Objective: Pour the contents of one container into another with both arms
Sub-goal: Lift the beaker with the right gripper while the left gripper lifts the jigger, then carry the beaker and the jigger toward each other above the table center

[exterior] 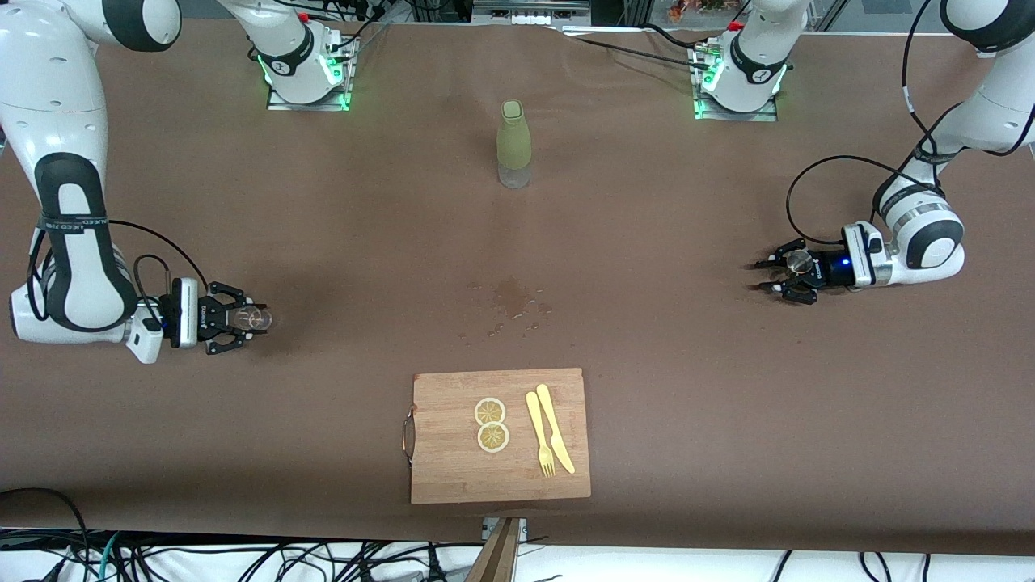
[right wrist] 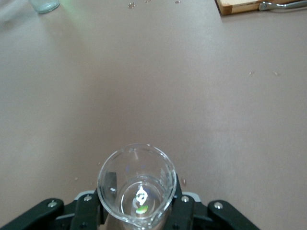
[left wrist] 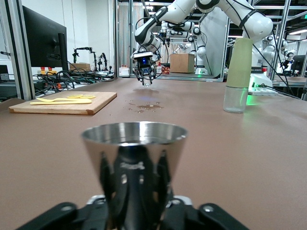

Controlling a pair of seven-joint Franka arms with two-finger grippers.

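Over the table ends | left gripper (exterior: pixel 778 278) grasps metal cup (left wrist: pixel 135 142) | right gripper (exterior: pixel 239 318) grasps glass beaker (right wrist: pixel 136 184), fingertips hidden

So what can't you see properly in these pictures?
- Left wrist view: the metal cup hides the left gripper's jaws and its own inside.
- Right wrist view: the glass beaker is partly hidden by the gripper's fingers.
- Front view: the bottle contents are too small to tell.
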